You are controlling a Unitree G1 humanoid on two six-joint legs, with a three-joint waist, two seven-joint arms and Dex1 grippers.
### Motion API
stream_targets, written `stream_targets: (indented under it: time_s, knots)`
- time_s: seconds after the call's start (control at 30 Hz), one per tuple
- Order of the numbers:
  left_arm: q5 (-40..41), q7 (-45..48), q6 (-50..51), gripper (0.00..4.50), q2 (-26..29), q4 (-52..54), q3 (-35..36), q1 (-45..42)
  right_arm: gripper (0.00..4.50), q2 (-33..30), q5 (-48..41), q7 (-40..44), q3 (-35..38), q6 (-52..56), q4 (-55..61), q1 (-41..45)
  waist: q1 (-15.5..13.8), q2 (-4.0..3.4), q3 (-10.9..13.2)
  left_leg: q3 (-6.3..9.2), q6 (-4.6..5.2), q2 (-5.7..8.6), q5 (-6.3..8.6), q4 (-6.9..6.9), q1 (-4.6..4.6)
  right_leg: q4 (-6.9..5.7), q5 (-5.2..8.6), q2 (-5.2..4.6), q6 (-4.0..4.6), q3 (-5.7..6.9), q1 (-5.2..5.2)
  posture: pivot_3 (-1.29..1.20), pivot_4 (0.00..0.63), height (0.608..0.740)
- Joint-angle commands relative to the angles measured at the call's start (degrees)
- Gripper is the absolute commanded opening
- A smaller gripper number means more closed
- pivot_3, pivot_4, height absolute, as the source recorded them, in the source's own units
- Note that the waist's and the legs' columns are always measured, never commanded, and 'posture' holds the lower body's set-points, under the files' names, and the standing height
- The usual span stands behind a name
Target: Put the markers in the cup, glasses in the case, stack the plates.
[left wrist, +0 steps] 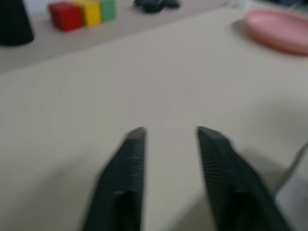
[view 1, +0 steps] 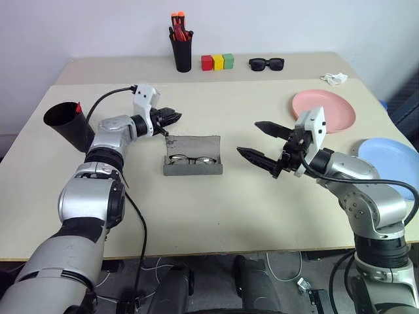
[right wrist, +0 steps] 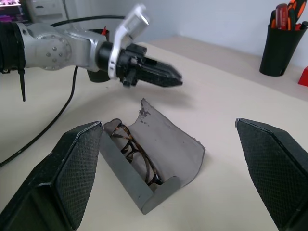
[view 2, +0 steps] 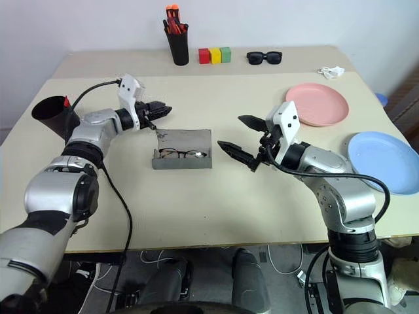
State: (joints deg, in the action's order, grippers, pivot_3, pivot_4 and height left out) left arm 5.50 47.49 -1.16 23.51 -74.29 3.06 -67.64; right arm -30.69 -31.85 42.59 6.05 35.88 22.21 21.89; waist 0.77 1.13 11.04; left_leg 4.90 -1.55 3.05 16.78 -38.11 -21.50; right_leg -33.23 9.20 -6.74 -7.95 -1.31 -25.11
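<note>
Glasses (view 1: 192,159) lie inside the open grey case (view 1: 192,163) near the middle of the table (view 1: 216,222), lid tipped up behind them; my left claw (view 1: 173,118) hangs just above and beyond the case's rear left corner, and I read its fingers as nearly closed with nothing between them, though the left wrist view shows a small gap over bare tabletop; my right claw (view 1: 260,142) sits to the right of the case, apart from it, fingers spread wide and empty, pointing toward the case; in the right wrist view the case and glasses lie between its two fingers (right wrist: 72,173) but farther out, not touched. I see the black cup (view 1: 67,123) upright at the left edge of the table, a red marker (view 1: 78,107) tip showing at its rim; it stands well apart from the case, behind my left forearm. I find the pink plate (view 1: 334,108) on the right, far side, and the blue plate (view 1: 393,160) at the right edge, nearer, the two apart and unstacked. Along the back stand a black pen holder (view 1: 181,51) with orange-handled screwdrivers, three coloured blocks (view 1: 217,62), black sunglasses (view 1: 266,63) and a crumpled white scrap (view 1: 336,78); the near strip of table in front of the case is open, as is the stretch between the case and the pink plate.
</note>
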Motion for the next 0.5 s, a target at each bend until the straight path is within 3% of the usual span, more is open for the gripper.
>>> stream_targets:
  time_s: [0.03, 0.17, 0.5]
  knots:
    - [-2.84, -5.09, 0.78, 0.02, -0.29, -0.16, -0.52, -1.28, 4.50, -0.38, -0.90, -0.40, 0.84, -1.30, 2.46, -0.24, -0.03, 0.01, 0.00, 0.00, 0.00, 0.00, 0.00, 0.00, 0.00, 0.01, 0.00, 0.00, 0.00, 0.00, 0.00, 0.00, 0.150, 0.740]
    - [-5.28, -3.14, 4.48, 0.02, -0.62, -0.81, -1.74, -0.66, 4.50, -0.13, -0.92, -1.00, 0.62, -1.52, 2.77, -0.22, -0.02, 0.00, 0.00, 0.00, 0.00, 0.00, 0.00, -0.02, 0.01, 0.00, -0.01, 0.00, -0.01, 0.00, 0.02, 0.00, 0.150, 0.740]
    - [-6.94, 13.26, 11.16, 0.02, 1.44, 0.60, -3.39, 0.18, 4.50, 0.07, -0.35, -1.86, -0.24, -2.66, 1.86, 0.46, 0.08, 0.00, 0.00, 0.00, 0.00, 0.00, 0.00, -0.02, 0.04, -0.02, 0.00, 0.00, -0.01, 0.00, 0.04, 0.00, 0.150, 0.740]
